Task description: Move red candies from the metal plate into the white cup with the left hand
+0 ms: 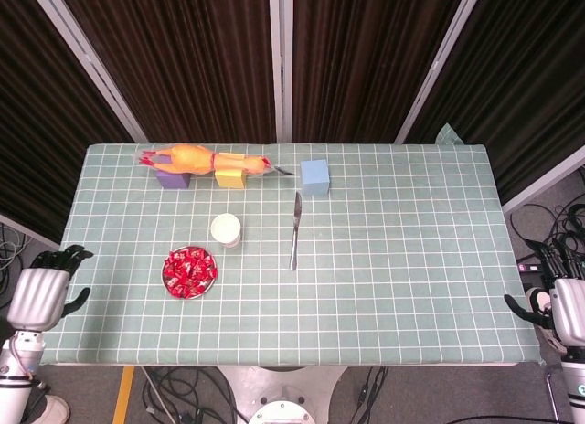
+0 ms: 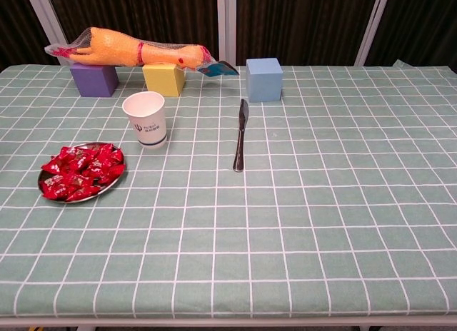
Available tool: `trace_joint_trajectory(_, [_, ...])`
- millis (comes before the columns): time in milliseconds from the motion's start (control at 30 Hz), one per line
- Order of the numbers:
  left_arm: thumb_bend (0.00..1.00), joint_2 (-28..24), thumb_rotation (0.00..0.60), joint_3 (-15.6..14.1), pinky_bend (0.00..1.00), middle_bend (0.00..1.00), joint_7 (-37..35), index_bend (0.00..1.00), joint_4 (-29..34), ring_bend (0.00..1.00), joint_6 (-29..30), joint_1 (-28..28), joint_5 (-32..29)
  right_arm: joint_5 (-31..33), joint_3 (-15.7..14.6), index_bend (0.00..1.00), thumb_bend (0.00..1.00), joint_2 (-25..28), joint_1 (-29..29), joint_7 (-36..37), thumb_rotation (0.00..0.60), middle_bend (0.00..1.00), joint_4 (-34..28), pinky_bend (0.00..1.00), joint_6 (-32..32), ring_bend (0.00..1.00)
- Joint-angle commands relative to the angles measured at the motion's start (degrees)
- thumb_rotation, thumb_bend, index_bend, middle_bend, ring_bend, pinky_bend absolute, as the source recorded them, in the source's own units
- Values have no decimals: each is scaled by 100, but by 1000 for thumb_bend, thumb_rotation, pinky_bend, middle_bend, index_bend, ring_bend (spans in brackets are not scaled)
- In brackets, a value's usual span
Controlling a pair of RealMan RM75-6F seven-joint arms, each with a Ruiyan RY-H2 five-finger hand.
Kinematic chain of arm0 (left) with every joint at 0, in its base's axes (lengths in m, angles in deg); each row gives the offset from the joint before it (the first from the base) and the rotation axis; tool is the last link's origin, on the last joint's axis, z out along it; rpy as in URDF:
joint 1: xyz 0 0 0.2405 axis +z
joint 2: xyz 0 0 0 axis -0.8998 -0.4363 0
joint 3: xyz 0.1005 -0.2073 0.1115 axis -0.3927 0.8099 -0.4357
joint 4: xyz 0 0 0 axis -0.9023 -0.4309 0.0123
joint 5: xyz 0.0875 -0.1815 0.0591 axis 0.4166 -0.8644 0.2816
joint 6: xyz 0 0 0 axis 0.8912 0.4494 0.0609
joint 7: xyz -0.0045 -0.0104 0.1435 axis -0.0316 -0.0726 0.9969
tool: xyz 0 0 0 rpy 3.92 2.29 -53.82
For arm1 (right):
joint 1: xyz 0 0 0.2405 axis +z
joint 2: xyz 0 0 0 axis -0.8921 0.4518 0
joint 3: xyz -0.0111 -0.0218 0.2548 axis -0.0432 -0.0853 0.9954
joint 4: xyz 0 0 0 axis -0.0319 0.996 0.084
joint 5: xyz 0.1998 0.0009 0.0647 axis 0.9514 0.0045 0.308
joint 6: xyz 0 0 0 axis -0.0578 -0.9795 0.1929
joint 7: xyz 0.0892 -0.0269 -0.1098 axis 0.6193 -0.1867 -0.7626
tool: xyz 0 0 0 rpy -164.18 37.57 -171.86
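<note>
On the metal plate [image 1: 165, 276], red candies [image 1: 189, 270] lie right of the left hand [image 1: 41, 296].

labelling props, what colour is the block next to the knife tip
Light blue. The block stands just beyond the knife, clearest in the chest view.

Metal plate [image 2: 46, 180] shiny; red candies [image 2: 82, 170] in glossy wrappers; white cup [image 2: 145, 118] matt paper; knife [image 2: 240, 135] polished metal; table [image 2: 343, 224] under matt checked cloth.

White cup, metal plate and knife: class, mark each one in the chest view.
white cup [image 2: 146, 118], chest view, front of its side wall.
metal plate [image 2: 44, 177], chest view, bare left rim.
knife [image 2: 239, 138], chest view, middle of its length.
</note>
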Motion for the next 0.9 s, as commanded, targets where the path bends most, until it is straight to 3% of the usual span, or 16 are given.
trace_joint_trajectory(33, [260, -15, 600, 37, 889, 392, -207, 370, -145, 649, -458, -430, 281, -13, 5, 119, 117, 10, 11, -21, 600, 154, -21, 122, 5, 0])
trace_joint_trajectory(67, [259, 8, 600, 37, 957, 396, -259, 370, -208, 711, -567, -542, 355, -16, 5, 119, 117, 14, 13, -29, 600, 153, -29, 124, 6, 0])
trace_joint_trajectory(167, [258, 103, 600, 6, 1000, 396, -282, 369, -355, 788, -965, -889, 538, -5, 5, 119, 117, 22, 16, -59, 600, 153, -48, 129, 19, 0])
trace_joint_trajectory(433, [259, 566, 600, -112, 1000, 384, -90, 360, -572, 803, -2002, -1607, 598, 55, 22, 119, 117, 38, 46, -121, 600, 153, -84, 139, 89, 0])
trace_joint_trajectory(900, [259, 1366, 600, -34, 1000, 366, 601, 343, -1088, 803, -3055, -2174, -325, 115, 20, 119, 118, 48, 61, -152, 600, 153, -100, 140, 164, 0])
